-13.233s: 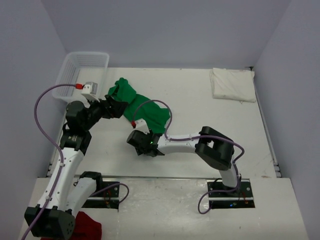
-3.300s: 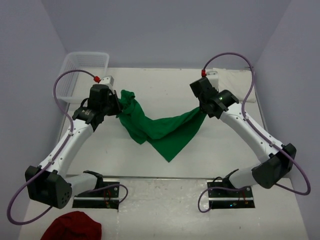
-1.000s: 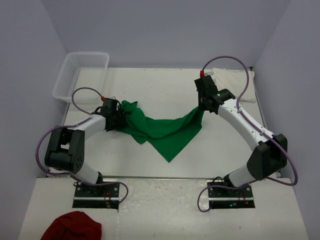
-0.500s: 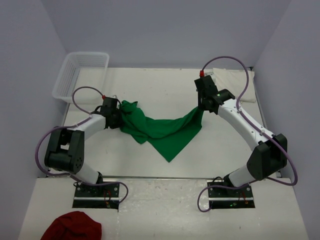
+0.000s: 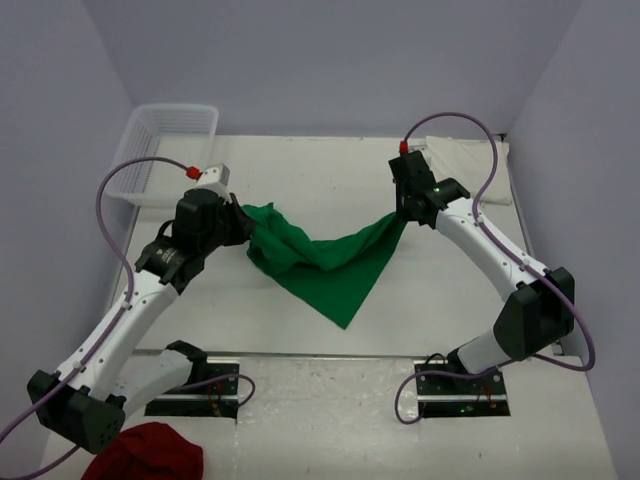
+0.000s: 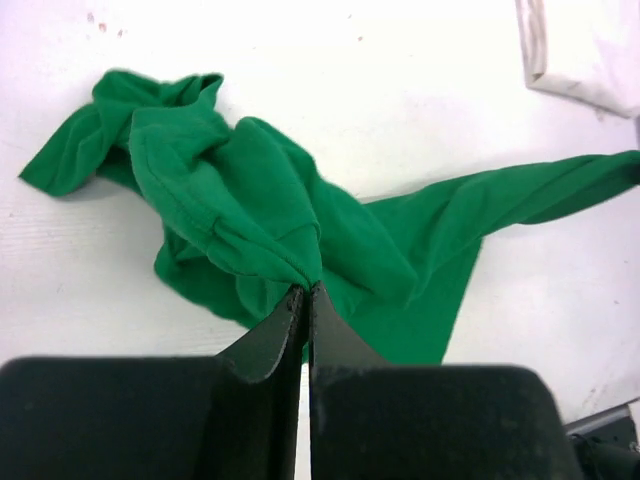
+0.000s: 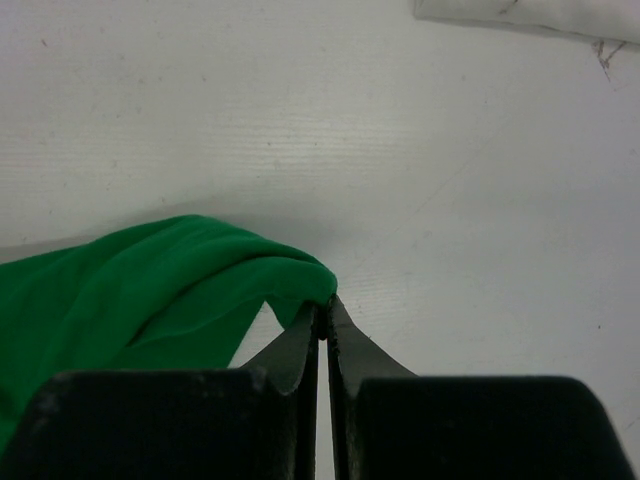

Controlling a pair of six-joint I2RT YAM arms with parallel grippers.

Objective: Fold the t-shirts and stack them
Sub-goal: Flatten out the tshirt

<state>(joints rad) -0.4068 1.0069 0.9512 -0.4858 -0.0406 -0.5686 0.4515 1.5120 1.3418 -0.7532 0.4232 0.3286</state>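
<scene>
L gripper [image 6: 306, 290] pinched tight on a bunched fold of the green t-shirt [image 6: 260, 220], jaws fully together w/ cloth caught at the tips. R gripper [image 7: 322, 305] likewise clamped on an edge of the same shirt, at its far-right end. Shirt hangs stretched between the two. Mid part sags to a point that appears to rest on the table [image 5: 300, 170]; left end is wadded. Other one, cream-white t-shirt [image 5: 465, 168], lies folded at back-right corner, well apart.

Handling (judgement): light, soft, limp cotton w/ no stiffness, so it drapes & bunches. Unlikely to slip from a pinch, but a thin grip may catch 1 layer only. Best hold is hem/shoulder corners, not the wad. L grip looks mid-bunch, prob needs a regrip to spread it flat.
</scene>
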